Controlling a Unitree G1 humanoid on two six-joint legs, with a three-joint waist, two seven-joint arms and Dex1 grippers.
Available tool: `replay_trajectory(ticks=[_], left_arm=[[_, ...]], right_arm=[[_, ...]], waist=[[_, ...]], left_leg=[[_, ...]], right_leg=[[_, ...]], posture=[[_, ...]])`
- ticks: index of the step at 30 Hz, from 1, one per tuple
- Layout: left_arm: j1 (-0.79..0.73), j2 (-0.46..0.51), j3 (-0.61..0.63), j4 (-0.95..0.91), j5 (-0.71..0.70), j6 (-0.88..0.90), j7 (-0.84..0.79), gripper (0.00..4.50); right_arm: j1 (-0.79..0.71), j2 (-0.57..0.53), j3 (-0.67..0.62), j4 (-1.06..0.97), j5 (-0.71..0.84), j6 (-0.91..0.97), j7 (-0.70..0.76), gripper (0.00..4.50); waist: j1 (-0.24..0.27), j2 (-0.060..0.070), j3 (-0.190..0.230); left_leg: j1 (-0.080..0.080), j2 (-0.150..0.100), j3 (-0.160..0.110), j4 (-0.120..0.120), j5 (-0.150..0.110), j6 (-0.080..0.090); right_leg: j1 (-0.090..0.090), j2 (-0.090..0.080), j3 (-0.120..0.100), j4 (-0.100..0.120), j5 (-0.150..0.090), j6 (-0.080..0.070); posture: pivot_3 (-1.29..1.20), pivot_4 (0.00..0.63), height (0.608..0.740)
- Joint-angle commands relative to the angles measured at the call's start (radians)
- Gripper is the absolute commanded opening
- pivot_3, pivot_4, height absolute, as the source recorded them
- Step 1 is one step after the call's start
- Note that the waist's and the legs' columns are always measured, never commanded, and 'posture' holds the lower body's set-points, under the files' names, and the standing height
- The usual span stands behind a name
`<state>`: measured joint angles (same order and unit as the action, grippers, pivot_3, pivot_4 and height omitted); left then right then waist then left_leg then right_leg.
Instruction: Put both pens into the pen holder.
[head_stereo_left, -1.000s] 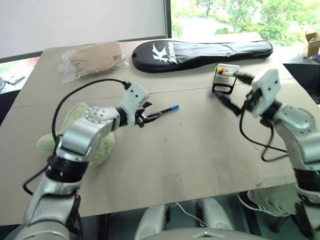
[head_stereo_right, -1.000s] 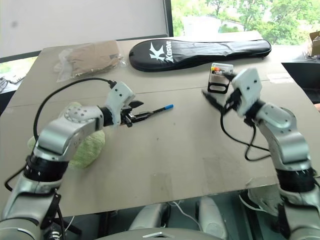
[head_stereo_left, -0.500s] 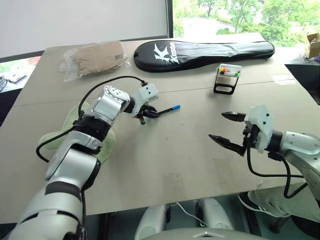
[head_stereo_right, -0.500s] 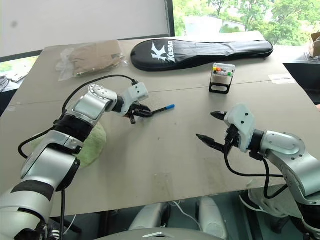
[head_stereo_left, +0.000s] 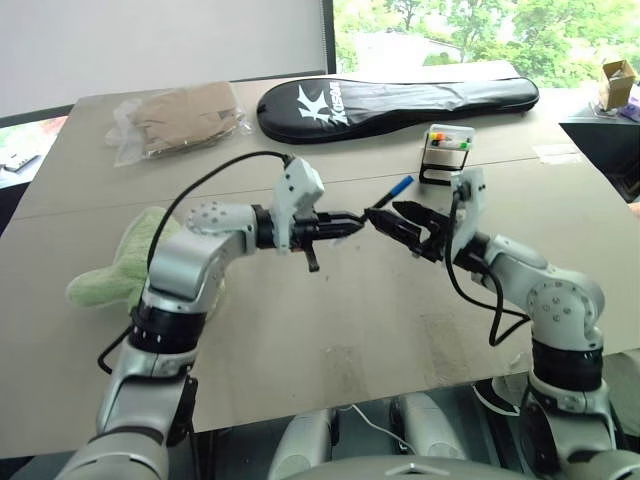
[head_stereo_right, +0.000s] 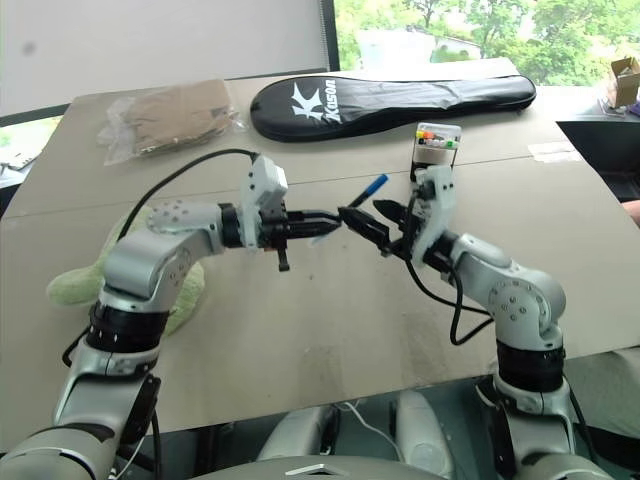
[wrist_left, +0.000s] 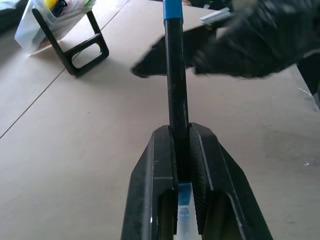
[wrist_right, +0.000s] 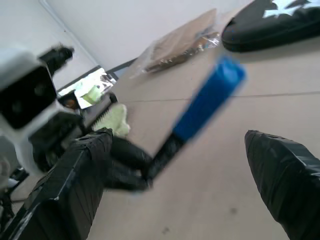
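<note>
Head views, table (head_stereo_left: 300, 330): pale wooden top carrying everything below; landmark used is the pen holder.
Head views, pen holder (head_stereo_left: 446, 155): clear-white boxy rack on a black frame, upright on the far right part of the table; coloured caps show inside it.
Head views, left gripper (head_stereo_left: 352, 222): held above the table, in front of and to the left of the pen holder; its fingers are pressed together on the blue-capped pen.
Head views, blue-capped pen (head_stereo_left: 390, 193): black barrel slanting up out of the left gripper, its blue cap pointing toward the pen holder and stopping short of it; clear of the table.
Head views, right gripper (head_stereo_left: 402, 222): just in front of the pen holder, facing the left gripper; fingers spread wide, one on either side of the pen's barrel; contact cannot be told.
Head views, racket bag (head_stereo_left: 400, 100): long, black, lying behind the pen holder along the far edge.
Head views, plastic bag (head_stereo_left: 180, 120): clear, with brown contents, far to the left of the pen holder.
Head views, green plush (head_stereo_left: 125, 265): well to the left of the pen holder, near the left arm.
Left wrist view, left gripper (wrist_left: 182, 160): both fingers clamped on the pen (wrist_left: 174, 80); pen holder (wrist_left: 55, 25) beyond on the table; the right gripper's dark fingers (wrist_left: 240, 47) blurred beside the barrel.
Right wrist view, right gripper (wrist_right: 185, 190): fingers (wrist_right: 287, 185) far apart; blue cap (wrist_right: 207, 100) between them, blurred.
</note>
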<state>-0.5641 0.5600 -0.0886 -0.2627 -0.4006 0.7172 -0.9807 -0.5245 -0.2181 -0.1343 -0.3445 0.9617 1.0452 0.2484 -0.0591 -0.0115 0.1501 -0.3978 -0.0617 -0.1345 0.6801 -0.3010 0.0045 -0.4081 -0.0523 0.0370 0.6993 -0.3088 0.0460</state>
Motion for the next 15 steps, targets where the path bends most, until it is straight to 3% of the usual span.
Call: replay_trajectory(ticks=[1,4,5,6,10,14,15], left_arm=[[0.028,0.004,0.013,-0.090,-0.039,0.009,0.024,0.03],[0.055,0.015,0.009,-0.112,-0.043,0.006,0.034,0.03],[0.059,0.019,0.013,-0.112,-0.045,0.004,0.035,0.00],[0.061,0.022,0.016,-0.110,-0.047,0.003,0.036,0.00],[0.060,0.027,0.017,-0.092,-0.041,-0.029,0.038,0.00],[0.055,0.020,0.010,-0.082,-0.041,-0.049,0.047,0.00],[0.051,0.013,0.012,-0.075,-0.041,-0.054,0.056,0.00]], right_arm=[[-0.049,0.010,-0.044,0.012,0.066,0.027,-0.047,4.50],[-0.080,0.006,-0.051,0.030,0.101,0.050,-0.055,4.50],[-0.083,0.001,-0.057,0.029,0.117,0.060,-0.058,3.96],[-0.085,-0.003,-0.061,0.030,0.128,0.067,-0.060,3.76],[-0.077,-0.037,-0.070,0.024,0.148,0.082,-0.068,2.13],[-0.068,-0.060,-0.071,0.011,0.174,0.093,-0.075,0.17],[-0.066,-0.060,-0.074,0.009,0.185,0.088,-0.082,0.10]], waist=[[0.002,0.000,0.000],[-0.004,0.000,0.000],[-0.005,0.000,0.000],[-0.006,0.000,0.000],[-0.009,0.000,0.000],[-0.011,0.000,0.000],[-0.011,0.000,0.000]], left_leg=[[0.000,-0.001,0.000,0.000,0.000,0.000],[0.000,-0.002,0.000,0.000,0.000,0.000],[0.000,-0.002,0.000,0.000,0.000,0.000],[0.000,-0.001,0.000,0.000,0.000,0.000],[0.000,-0.001,0.000,0.000,0.000,0.000],[0.000,-0.001,0.001,0.000,0.000,0.000],[0.000,-0.001,0.000,0.000,0.000,0.000]], right_leg=[[0.000,0.000,0.000,0.000,0.000,0.000],[0.000,-0.001,0.001,0.000,0.000,0.000],[0.000,-0.001,0.000,0.000,0.000,0.000],[0.000,-0.001,0.000,0.000,0.000,0.000],[0.000,0.000,0.000,0.001,0.000,0.000],[0.000,0.000,0.000,0.001,0.000,0.000],[0.000,0.000,0.000,0.001,0.000,0.000]], posture=[[0.00,0.150,0.740],[0.00,0.150,0.740],[0.00,0.150,0.740],[0.00,0.150,0.740],[0.00,0.150,0.740],[0.00,0.150,0.740],[0.00,0.150,0.740]])
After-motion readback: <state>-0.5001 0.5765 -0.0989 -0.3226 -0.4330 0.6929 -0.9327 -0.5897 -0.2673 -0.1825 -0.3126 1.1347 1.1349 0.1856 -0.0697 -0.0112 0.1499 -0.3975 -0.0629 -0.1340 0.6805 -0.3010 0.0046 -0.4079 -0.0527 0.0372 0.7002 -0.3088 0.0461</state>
